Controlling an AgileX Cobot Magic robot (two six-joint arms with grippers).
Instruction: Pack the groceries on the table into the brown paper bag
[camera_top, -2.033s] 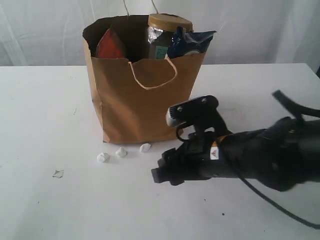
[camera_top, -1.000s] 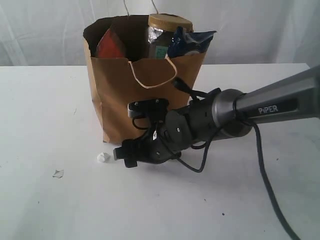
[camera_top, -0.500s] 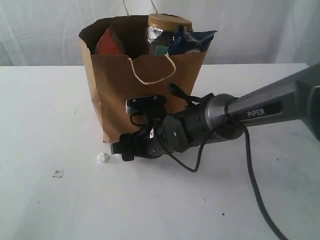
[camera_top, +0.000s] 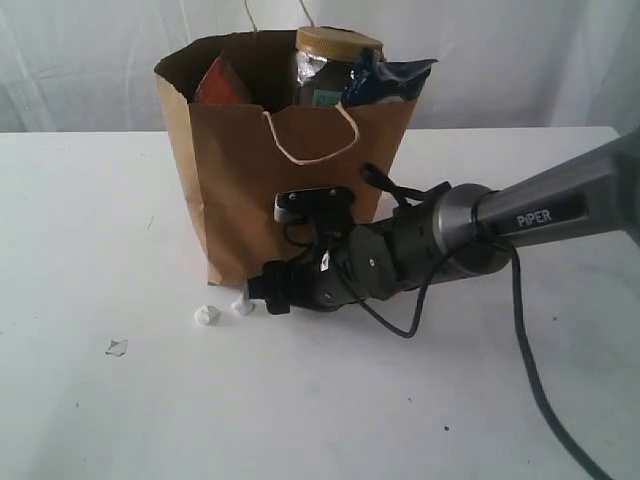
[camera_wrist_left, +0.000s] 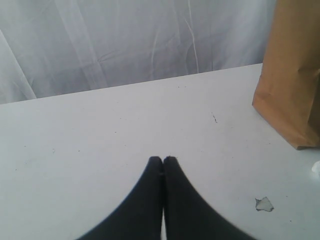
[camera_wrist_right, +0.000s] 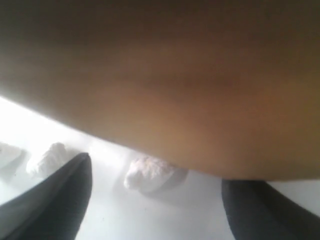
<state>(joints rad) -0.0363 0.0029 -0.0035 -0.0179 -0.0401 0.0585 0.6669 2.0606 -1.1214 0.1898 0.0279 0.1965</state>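
Right wrist view: the right gripper (camera_wrist_right: 157, 205) is holding its two dark fingers (camera_wrist_right: 55, 200) wide apart with nothing clamped. A crumpled white scrap (camera_wrist_right: 150, 172) is lying in the gap between them, and it looks to be touching the foot of the brown paper bag (camera_wrist_right: 165, 85).
Exterior view: the right gripper is lying low over the table (camera_top: 90, 400), with its tips pointing leftward along the bag's front bottom edge. Two more scraps (camera_top: 207, 314) are sitting just beyond the tips.
Bag and contents: the bag is standing upright at the back of the table. The gold-lidded clear jar (camera_top: 338, 60), a blue packet (camera_top: 390, 80) and the pouch with orange label (camera_top: 222, 85) are poking above its ragged rim.
Left gripper (camera_wrist_left: 162, 162): its fingers are pressing together on nothing and hovering over bare tabletop, well apart from the bag's corner. A flat grey fleck (camera_wrist_left: 264, 203) is lying nearby.
Deciding relation: the bag wall is rising right behind the open fingers. The only thing lying between them is a scrap, not a grocery.
Nearer arm: the right arm is working at the bag, while the left is staying clear.
Judgement: no grocery is showing on the table, so the packing is looking finished or nearly so. Closing the fingers now is risking a pinch of the bag's paper.
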